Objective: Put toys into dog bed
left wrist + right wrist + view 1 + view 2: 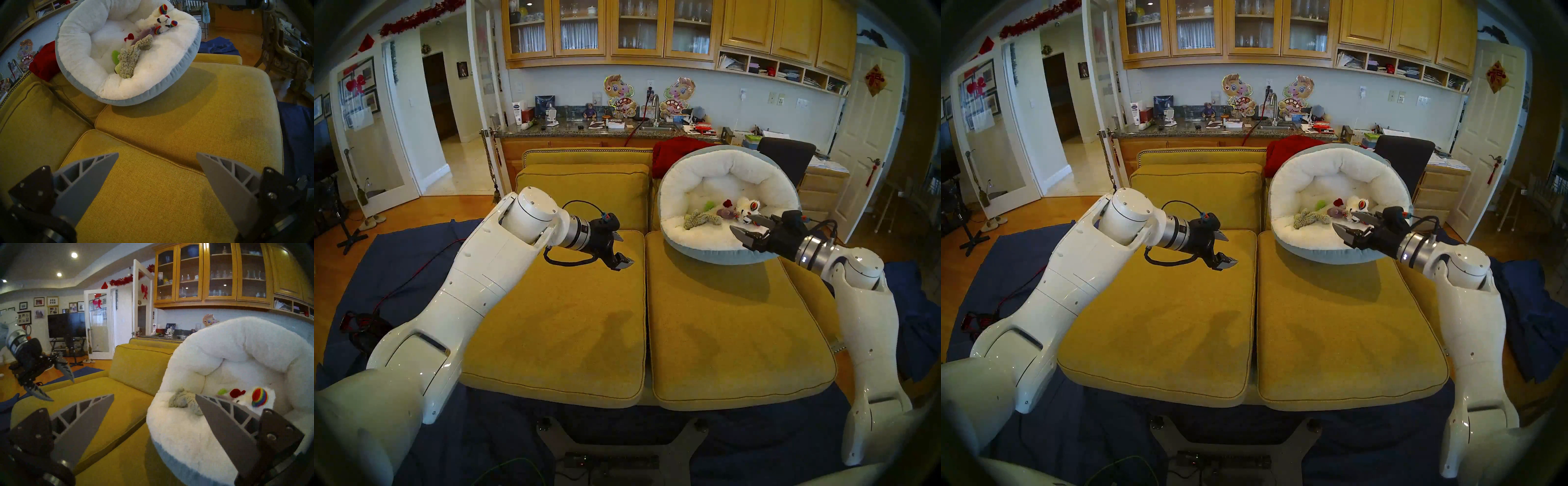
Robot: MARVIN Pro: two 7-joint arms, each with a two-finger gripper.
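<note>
A: What is seen on the largest scale?

B: A mustard-yellow sofa point(558, 305) is seen, with two seat cushions side by side. On the right-hand cushion the dog bed point(704, 251) is propped, its back rim tilted up against the sofa back, fluffy white inside and grey-blue outside. A red cloth point(673, 152) is draped behind it.

A: And the arms?

B: The left gripper point(624, 249) is held above the left cushion, well apart from the bed; its jaws are spread wide and nothing is held. The right gripper point(750, 228) is poised at the bed's right front rim, jaws likewise parted wide and empty.

A: Where are the toys found?

B: All five are gathered inside the bed. The shaggy beige animal point(132, 57) is laid nearest the front, stretched across the white lining. The white lamb with rainbow ears point(164, 21) is seen at the right end, close to the right gripper. The purple animal point(726, 212) is tucked between those two. The white lamb with dark-red ears point(130, 38) is partly hidden behind the beige one. The lime-green cactus point(115, 55) is seen only as a small green patch beside it.
</note>
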